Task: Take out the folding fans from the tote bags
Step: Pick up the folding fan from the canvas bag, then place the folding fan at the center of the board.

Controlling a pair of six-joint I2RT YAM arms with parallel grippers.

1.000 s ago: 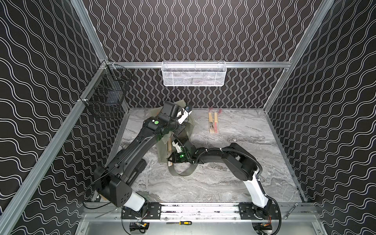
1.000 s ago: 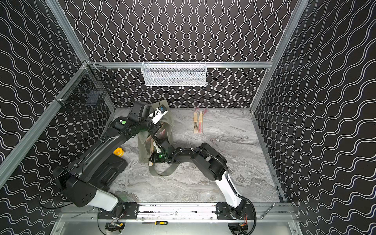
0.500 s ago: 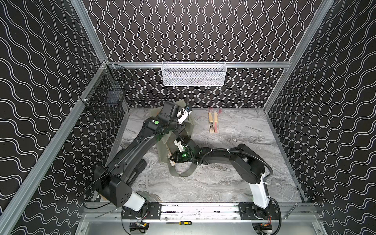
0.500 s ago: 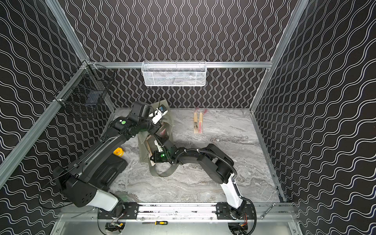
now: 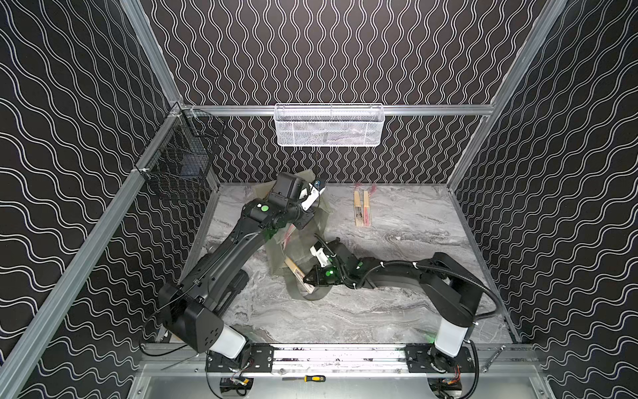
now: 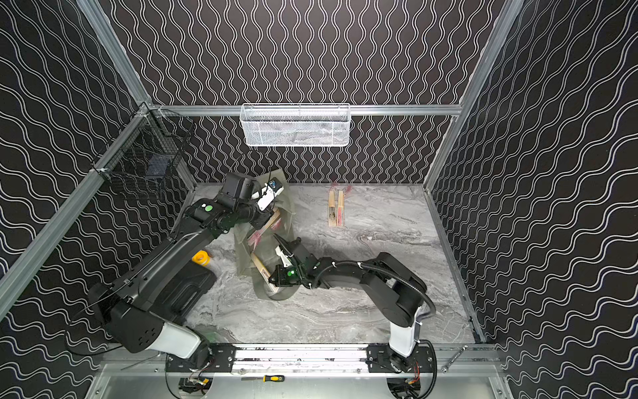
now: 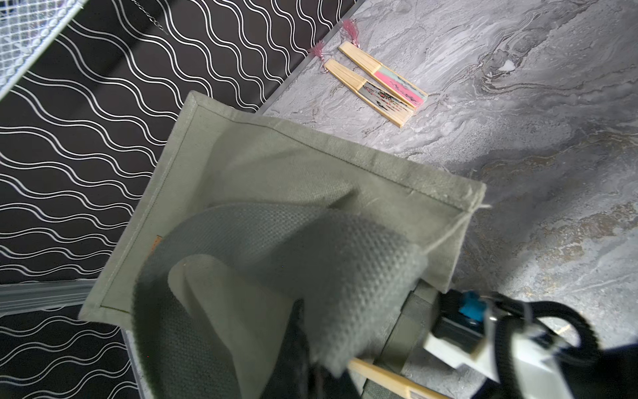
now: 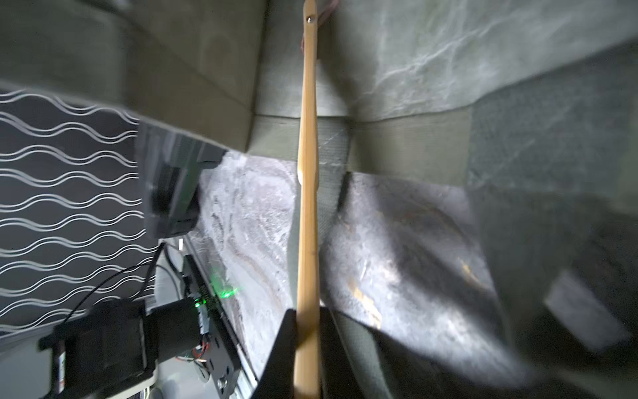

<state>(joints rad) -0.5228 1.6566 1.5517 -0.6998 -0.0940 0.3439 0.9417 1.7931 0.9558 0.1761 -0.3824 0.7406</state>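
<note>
Seemingly drawing a fan point(image 8: 307, 172) from the mouth of the tote bag point(image 7: 310, 165); clamped edge-on in the closed right gripper point(image 8: 305, 319); bag held up by the clenched left gripper point(image 5: 303, 222); next, probably pulling straight clear, then setting beside two fans point(image 5: 361, 212) on the table point(image 5: 379, 311).

No text, brand, number or sign can be read anywhere. The small orange mark point(image 7: 157, 243) on the tote bag point(image 7: 276, 165) is mostly hidden behind a strap and shows no letters. The dark strokes on the two folding fans point(image 7: 376, 90) lying on the worktop point(image 7: 518, 138) cannot be made out as characters.
</note>
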